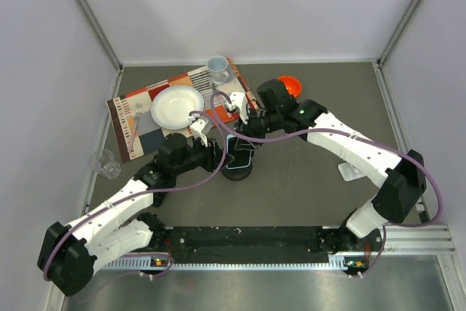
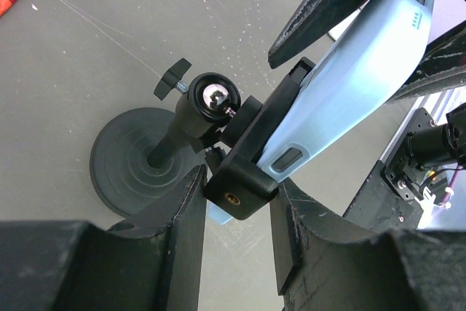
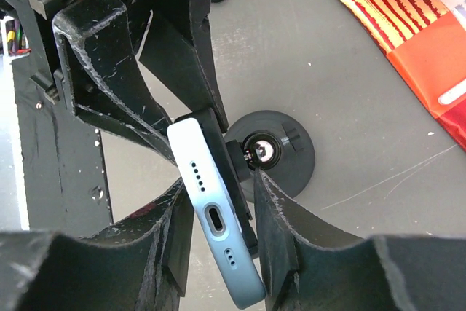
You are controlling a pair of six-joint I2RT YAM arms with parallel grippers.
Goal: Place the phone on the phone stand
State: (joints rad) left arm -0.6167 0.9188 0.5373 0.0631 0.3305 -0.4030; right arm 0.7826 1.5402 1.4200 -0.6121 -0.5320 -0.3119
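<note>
Partly open and opening, the right jaws straddle the pale blue smartphone (image 3: pixel 213 227) at its broad faces. Between them it already sits in the black clamp bracket (image 2: pixel 237 193) of the black round-based phone stand (image 2: pixel 135 162), and the left jaws squeeze the bracket's lower end from both sides. Placement looks nearly done: what seems left is seating the phone fully, then letting go and backing off without tipping the stand on the grey surface (image 2: pixel 80 56).
</note>
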